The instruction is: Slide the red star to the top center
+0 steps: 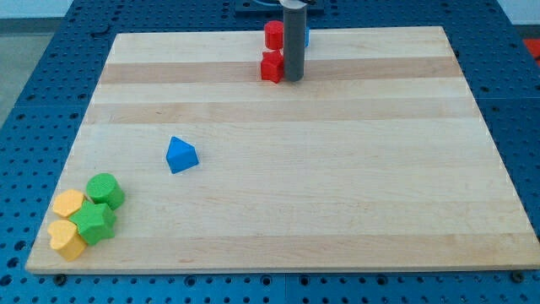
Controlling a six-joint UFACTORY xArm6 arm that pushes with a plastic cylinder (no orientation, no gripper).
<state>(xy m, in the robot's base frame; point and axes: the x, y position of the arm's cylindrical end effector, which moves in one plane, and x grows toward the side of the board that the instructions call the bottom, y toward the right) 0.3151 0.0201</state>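
Observation:
A red block (272, 66), star-like in outline, lies near the view's top centre of the wooden board (337, 169). A second red block (273, 35) sits just above it at the board's top edge. My rod comes down from the view's top, and my tip (294, 79) rests on the board right beside the lower red block, on its right side, touching or nearly touching it. A sliver of a blue block (306, 36) shows behind the rod at the top edge; most of it is hidden.
A blue triangle block (180, 155) lies left of centre. At the view's bottom left corner sits a cluster: a green round block (105, 190), a green star (94, 223), a yellow hexagon-like block (68, 203) and a yellow heart-like block (66, 239).

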